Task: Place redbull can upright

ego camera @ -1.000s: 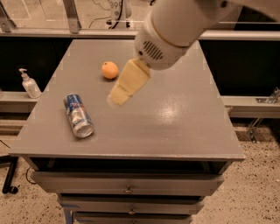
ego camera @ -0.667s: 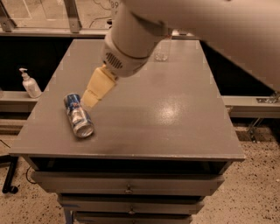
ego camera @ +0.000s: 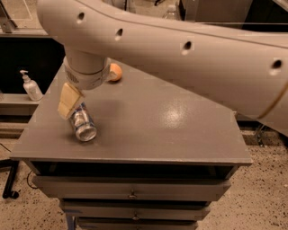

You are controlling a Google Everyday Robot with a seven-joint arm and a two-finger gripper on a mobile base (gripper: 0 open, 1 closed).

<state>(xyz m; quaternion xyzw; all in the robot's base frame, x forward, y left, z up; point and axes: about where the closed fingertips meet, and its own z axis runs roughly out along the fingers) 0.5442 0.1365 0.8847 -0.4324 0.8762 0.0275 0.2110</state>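
Note:
The redbull can point(ego camera: 83, 125) lies on its side on the grey table point(ego camera: 148, 121) near the front left, its silver end facing the front edge. My gripper point(ego camera: 68, 104) hangs from the big white arm and sits right over the can's far end, its tan fingers point(ego camera: 70, 99) pointing down and to the left. The fingers cover the can's back part.
An orange fruit point(ego camera: 115, 72) sits at the table's back left, partly behind my wrist. A soap dispenser bottle point(ego camera: 31, 86) stands on a ledge left of the table. A clear bottle point(ego camera: 170, 11) shows at the back. Drawers point(ego camera: 130, 193) run below the table's front edge.
My arm has swung left and down toward the can; the gripper has gone from the table's middle to the can's far end. The can has not moved.

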